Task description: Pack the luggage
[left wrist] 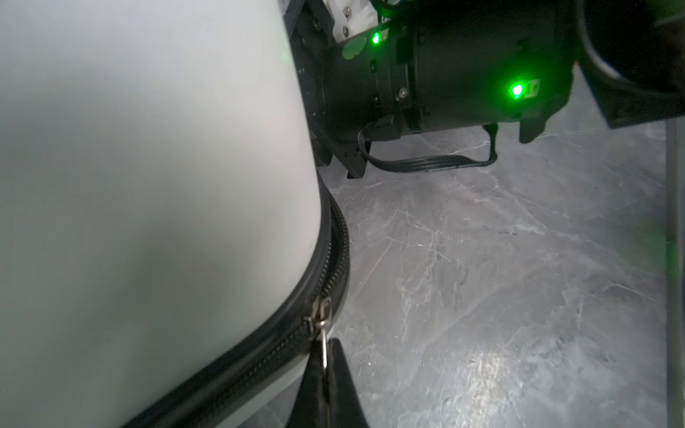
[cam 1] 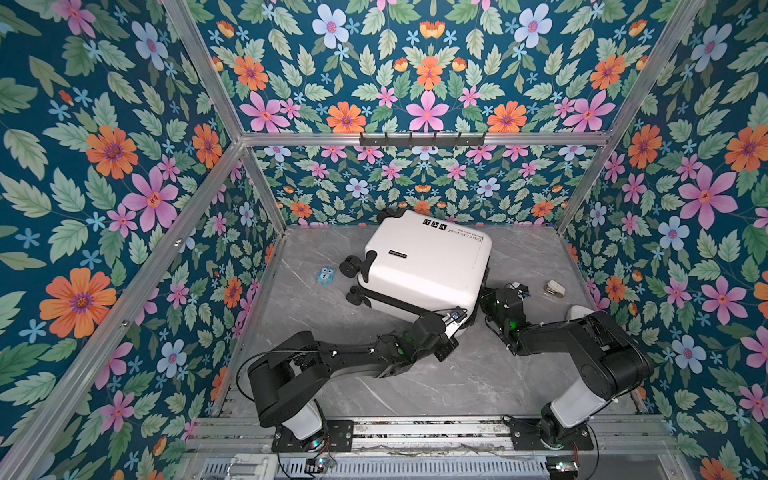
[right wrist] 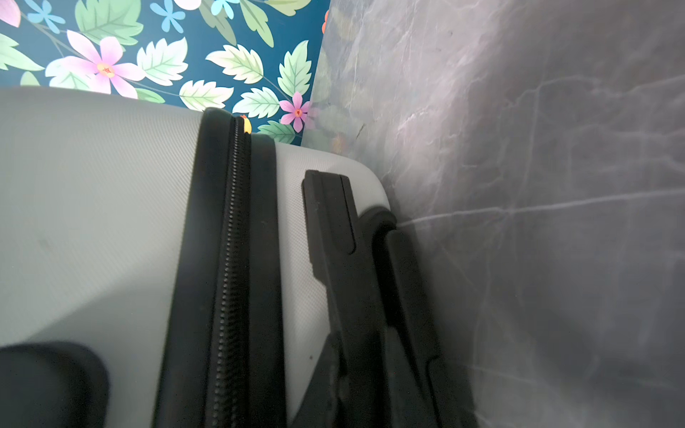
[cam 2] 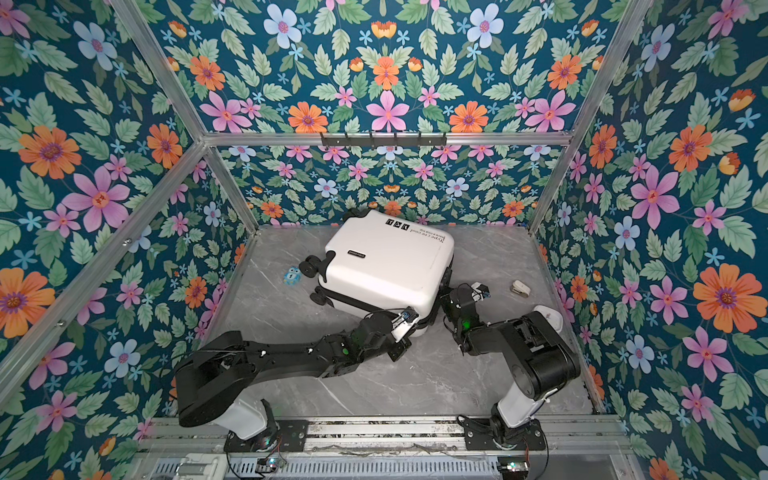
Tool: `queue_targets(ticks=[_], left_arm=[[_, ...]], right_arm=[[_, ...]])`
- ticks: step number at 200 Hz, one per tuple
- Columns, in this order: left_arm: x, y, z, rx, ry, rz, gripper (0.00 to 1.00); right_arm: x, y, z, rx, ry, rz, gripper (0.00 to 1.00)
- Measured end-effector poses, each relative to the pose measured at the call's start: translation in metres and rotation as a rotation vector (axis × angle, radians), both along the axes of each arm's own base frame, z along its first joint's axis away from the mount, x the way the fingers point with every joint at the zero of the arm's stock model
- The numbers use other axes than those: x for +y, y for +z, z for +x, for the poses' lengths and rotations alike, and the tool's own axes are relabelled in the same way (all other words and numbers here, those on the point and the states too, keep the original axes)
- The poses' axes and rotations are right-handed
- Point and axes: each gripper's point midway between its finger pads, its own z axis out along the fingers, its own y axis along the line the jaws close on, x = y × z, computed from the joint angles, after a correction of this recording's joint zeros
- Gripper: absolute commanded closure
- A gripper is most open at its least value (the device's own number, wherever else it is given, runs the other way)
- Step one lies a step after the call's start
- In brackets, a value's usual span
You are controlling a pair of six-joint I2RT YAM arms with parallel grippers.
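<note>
The luggage [cam 1: 428,262] [cam 2: 386,259], a white hard-shell suitcase, lies flat and closed on the grey marble table in both top views, wheels to the left. My left gripper [left wrist: 326,348] is shut on the metal zipper pull [left wrist: 323,346] at the case's near right corner, just below the slider [left wrist: 320,313] on the black zipper band. My right gripper [right wrist: 367,355] is at the case's right side, shut on its black handle [right wrist: 333,222]. In both top views the fingertips of both grippers are hidden by the wrists and the case.
A small blue owl toy [cam 1: 325,276] [cam 2: 292,275] lies left of the wheels. A small white stapler-like thing [cam 1: 555,287] [cam 2: 521,287] lies near the right wall. A black hook rack [cam 1: 422,139] hangs on the back wall. Floral walls close in three sides.
</note>
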Motion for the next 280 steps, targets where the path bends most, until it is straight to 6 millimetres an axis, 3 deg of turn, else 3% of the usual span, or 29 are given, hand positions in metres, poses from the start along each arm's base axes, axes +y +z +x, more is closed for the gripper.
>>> queue_targets(ticks=[59,150,234,280], left_arm=[[-0.012,-0.003,-0.004,0.038,-0.016,-0.066,1.00],[-0.001,-0.005,-0.007,-0.088,-0.027,-0.023,1.00],[-0.035,-0.024,-0.020,-0.165,-0.093,-0.018,1.00],[-0.039,-0.039,-0.021,-0.160,-0.082,-0.028,1.00]], right_arm=[[-0.005,-0.003,-0.001,-0.039,-0.028,0.009,1.00],[-0.002,-0.003,-0.009,-0.039,-0.003,0.029,1.00],[-0.015,-0.007,-0.013,-0.049,-0.074,-0.012,1.00],[-0.002,-0.007,-0.017,-0.043,-0.039,0.012,1.00]])
